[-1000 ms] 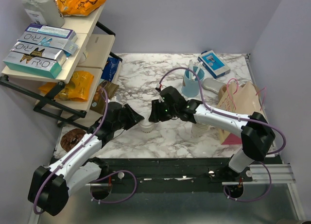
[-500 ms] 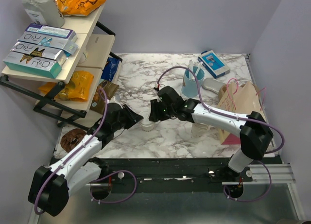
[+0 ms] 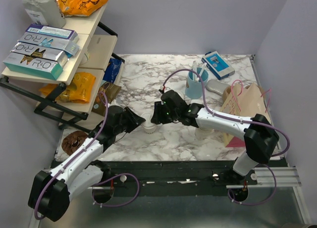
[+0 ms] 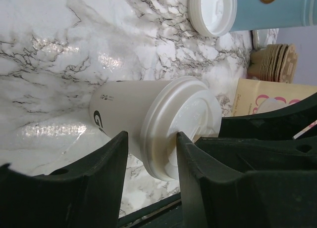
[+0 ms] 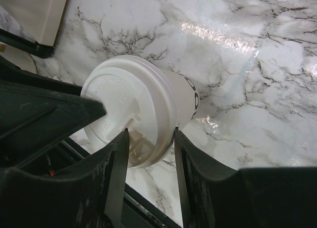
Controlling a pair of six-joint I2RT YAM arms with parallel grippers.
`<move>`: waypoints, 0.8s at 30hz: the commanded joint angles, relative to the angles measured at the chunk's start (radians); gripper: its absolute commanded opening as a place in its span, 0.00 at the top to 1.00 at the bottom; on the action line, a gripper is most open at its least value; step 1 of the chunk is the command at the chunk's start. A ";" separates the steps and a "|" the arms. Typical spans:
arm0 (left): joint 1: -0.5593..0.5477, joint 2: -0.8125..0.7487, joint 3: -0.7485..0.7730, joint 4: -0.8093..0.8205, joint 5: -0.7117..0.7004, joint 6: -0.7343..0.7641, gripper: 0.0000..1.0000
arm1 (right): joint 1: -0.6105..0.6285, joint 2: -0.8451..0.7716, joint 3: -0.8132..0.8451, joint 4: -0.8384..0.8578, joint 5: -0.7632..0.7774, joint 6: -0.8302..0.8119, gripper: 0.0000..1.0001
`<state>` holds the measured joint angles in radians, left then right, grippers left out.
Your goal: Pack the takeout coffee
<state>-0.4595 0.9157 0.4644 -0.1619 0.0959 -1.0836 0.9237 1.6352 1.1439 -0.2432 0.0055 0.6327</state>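
The takeout coffee, a white paper cup with a white plastic lid and dark lettering, stands upright on the marble table between both arms. My left gripper reaches it from the left; in the left wrist view one finger lies on the lid's top and the other under the rim against the cup. My right gripper reaches it from the right; in the right wrist view its fingers pinch the lid's edge on the cup.
A brown paper bag with pink handles stands at the right. A stack of lidless cream cups is beside it. A light-blue mug and a blue box are behind. A loose white lid lies near the mug. A shelf stands at the left.
Both grippers have stayed at the cup's lid. The right arm has shifted slightly; the cup has barely moved.
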 commanded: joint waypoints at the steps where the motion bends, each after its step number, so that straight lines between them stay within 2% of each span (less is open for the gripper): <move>1: -0.005 0.031 -0.035 -0.249 -0.047 0.019 0.49 | 0.010 0.071 -0.038 -0.113 0.099 -0.007 0.52; 9: -0.007 -0.023 0.029 -0.208 -0.001 0.039 0.22 | 0.012 0.029 0.053 -0.139 0.088 -0.056 0.43; 13: -0.007 -0.023 0.127 -0.241 -0.004 0.065 0.16 | 0.012 0.017 0.117 -0.145 0.100 -0.061 0.36; 18: -0.005 -0.051 0.161 -0.264 -0.019 0.079 0.01 | 0.010 0.008 0.181 -0.145 0.116 -0.064 0.27; 24: -0.005 -0.035 0.194 -0.312 -0.070 0.105 0.01 | 0.010 -0.001 0.182 -0.143 0.102 -0.050 0.26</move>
<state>-0.4603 0.8772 0.6292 -0.4114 0.0746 -1.0134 0.9283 1.6390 1.3209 -0.3611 0.0887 0.5789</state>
